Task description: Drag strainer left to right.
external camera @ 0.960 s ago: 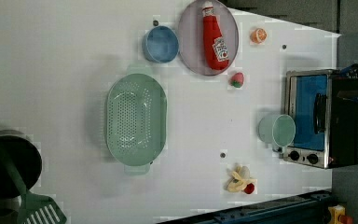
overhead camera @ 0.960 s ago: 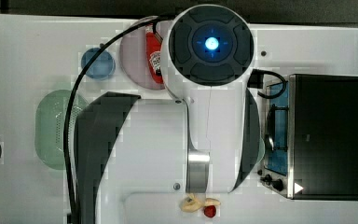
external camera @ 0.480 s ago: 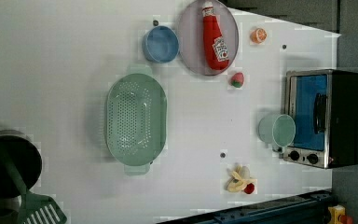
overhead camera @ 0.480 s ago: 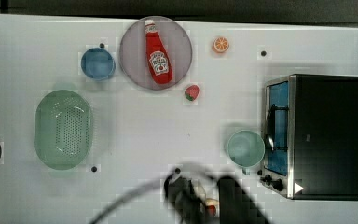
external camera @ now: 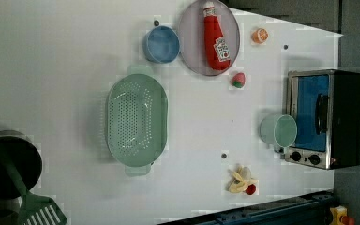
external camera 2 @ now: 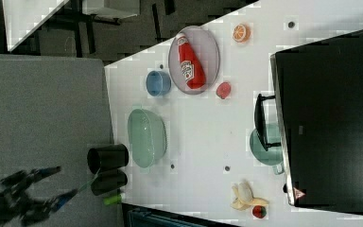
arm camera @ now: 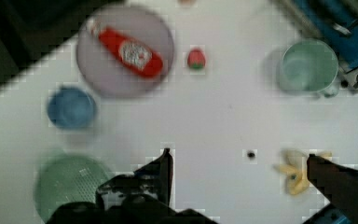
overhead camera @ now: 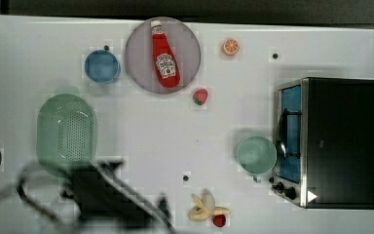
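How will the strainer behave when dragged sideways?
The strainer looks like thin plastic, so probably light and easy to slide. Its wide oval base sits flat, so tipping seems unlikely. Pushed off-centre, it may swivel on the smooth table.

White table (overhead camera: 126,141) under me. Ketchup bottle (overhead camera: 163,54) lies flat on the grey plate (overhead camera: 190,44) — blue bowl (overhead camera: 102,67) just beside the plate on the top view's left. Strawberry (overhead camera: 200,96) near the plate's edge, orange slice (overhead camera: 231,47) apart toward the toaster oven (overhead camera: 341,141). Mint cup (overhead camera: 256,154) just beside the oven's blue door. Peeled banana (overhead camera: 203,207) with a small red fruit (overhead camera: 219,221) touching it. Black pot (external camera: 9,164) and green spatula (external camera: 40,213) at the left view's lower left — spatula handle goes into the pot.
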`<state>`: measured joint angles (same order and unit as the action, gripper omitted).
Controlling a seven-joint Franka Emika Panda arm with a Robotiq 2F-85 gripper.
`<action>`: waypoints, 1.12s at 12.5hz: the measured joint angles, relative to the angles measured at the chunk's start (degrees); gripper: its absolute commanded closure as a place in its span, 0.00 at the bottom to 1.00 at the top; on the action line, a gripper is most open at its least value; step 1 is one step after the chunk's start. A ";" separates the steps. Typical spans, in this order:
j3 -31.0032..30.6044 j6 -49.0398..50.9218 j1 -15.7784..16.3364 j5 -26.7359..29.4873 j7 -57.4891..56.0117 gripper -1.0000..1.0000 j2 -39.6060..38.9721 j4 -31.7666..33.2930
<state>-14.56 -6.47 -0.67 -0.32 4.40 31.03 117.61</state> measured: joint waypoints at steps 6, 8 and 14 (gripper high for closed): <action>-17.92 -16.56 0.90 1.13 25.20 0.00 -26.68 5.04; -20.24 -20.32 1.55 1.41 34.74 0.00 -32.16 5.37; -21.30 -34.49 2.42 -2.62 59.27 0.00 -49.01 5.26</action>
<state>-35.87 -40.96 1.74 -2.94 63.67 -17.99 122.87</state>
